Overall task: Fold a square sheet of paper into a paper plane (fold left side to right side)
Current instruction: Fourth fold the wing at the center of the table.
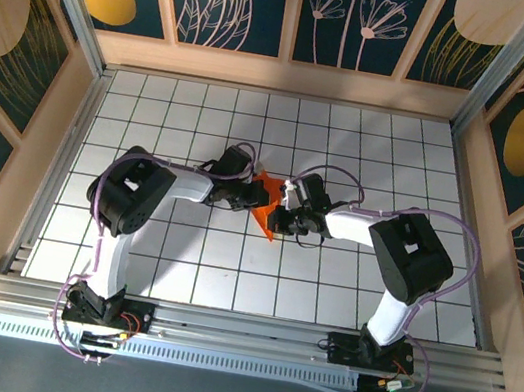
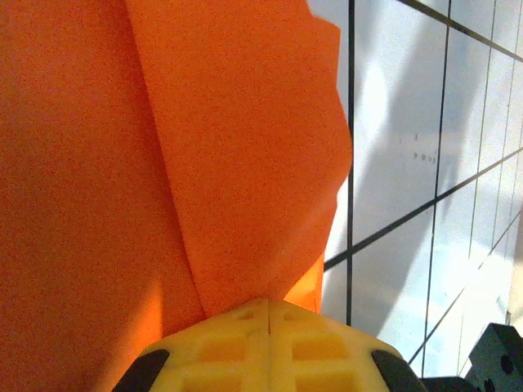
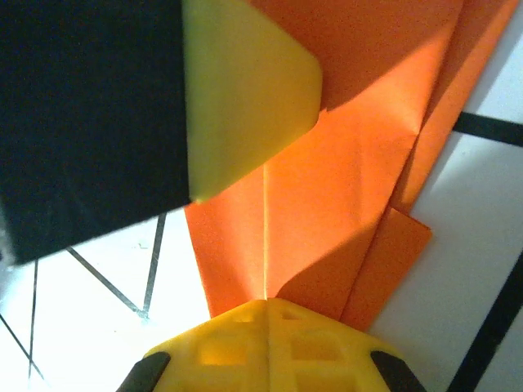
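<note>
Both hands pinch the partly folded paper near the middle of the table, so an uneven pull could tear it or skew the crease. A slipping pinch would likely let the folded layers spring open. The left hand reaches in from the table's left and the right hand from its right, tips nearly meeting, each clenched on the paper.
</note>
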